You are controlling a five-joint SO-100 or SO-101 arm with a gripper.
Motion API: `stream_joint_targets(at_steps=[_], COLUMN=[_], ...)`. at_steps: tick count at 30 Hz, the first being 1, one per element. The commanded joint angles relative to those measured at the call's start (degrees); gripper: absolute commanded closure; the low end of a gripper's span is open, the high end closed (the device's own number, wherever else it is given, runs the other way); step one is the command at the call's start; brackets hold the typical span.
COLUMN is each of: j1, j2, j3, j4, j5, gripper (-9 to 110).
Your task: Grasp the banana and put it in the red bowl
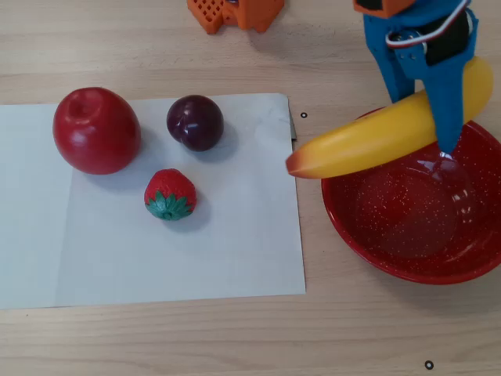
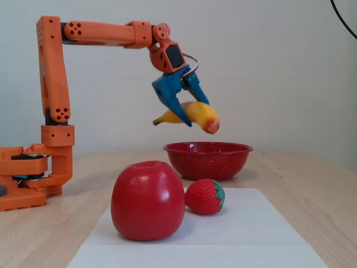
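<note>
— Where's the banana (image 1: 383, 141)?
— Clamped in the gripper (image 1: 427, 110), hanging over the red bowl's (image 1: 391, 258) rim.
— Advice?
— Centre it (orange end overhangs), lower, then let go.

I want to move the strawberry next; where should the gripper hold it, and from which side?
Grip the strawberry across its red body, coming from above. It lies on the white paper with clear space all around, apart from the apple and plum.

red bowl (image 1: 368, 239) open from above, apple (image 1: 95, 129), plum (image 1: 195, 122), strawberry (image 1: 170, 194) well apart
</note>
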State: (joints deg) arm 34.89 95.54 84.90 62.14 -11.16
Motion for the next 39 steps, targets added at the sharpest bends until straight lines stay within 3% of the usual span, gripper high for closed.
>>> stream_joint_targets(at_steps=[1,8,12,18,21,24,29,36,39], j1=[2.11,3.87,3.96,3.34,2.81,1.67,-1.23,-5.54,-7.38], j2=[2.9,-0.88,-3.78,-5.45,-5.45,-5.36,-3.16,1.41,3.69], j3=[-3.16,2.29,1.93,-4.92,-10.2,-16.17,-23.91,-27.25,-27.95], j4=[-3.69,-10.99,-12.48,-4.66,1.76,7.91,15.47,23.91,26.89], j5=[-1.41,-0.09,0.26,-0.35,-0.88,-2.11,-2.37,-1.05,-0.97], gripper=[101,92,75,60,57,61,82,100,101])
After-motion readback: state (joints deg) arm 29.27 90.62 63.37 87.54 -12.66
